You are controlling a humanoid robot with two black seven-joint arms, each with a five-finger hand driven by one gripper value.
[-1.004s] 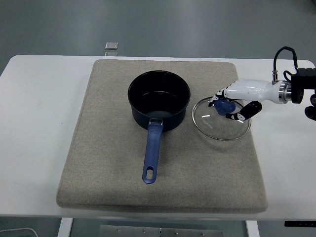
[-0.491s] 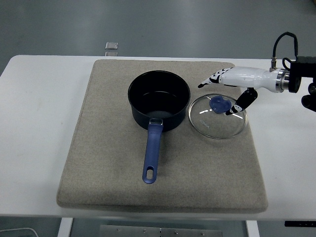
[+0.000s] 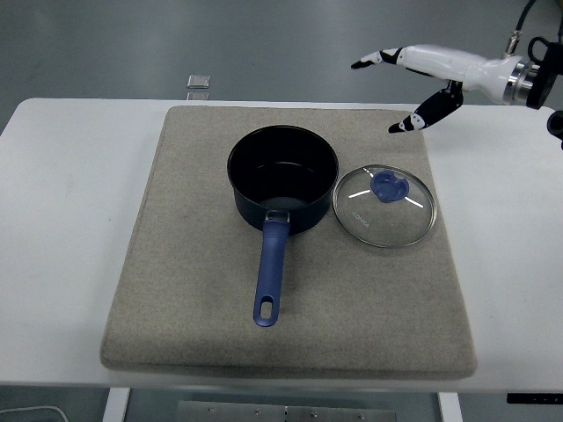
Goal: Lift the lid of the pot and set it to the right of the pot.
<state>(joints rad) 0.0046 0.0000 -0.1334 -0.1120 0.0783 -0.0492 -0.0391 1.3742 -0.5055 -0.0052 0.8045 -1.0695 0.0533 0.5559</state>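
A dark blue pot (image 3: 283, 176) stands uncovered on the grey mat (image 3: 202, 264), its blue handle pointing toward the near edge. The glass lid (image 3: 386, 207) with a blue knob lies flat on the mat just right of the pot, almost touching it. My right hand (image 3: 391, 83), white with black fingertips, hovers well above and behind the lid, fingers spread and holding nothing. The left arm is out of view.
The grey mat covers most of the white table (image 3: 62, 220). A small silver square object (image 3: 200, 82) lies on the floor beyond the table's far edge.
My right hand let go of the lid's knob, opened, and rose up and back toward the far right. The lid stays flat on the mat beside the pot.
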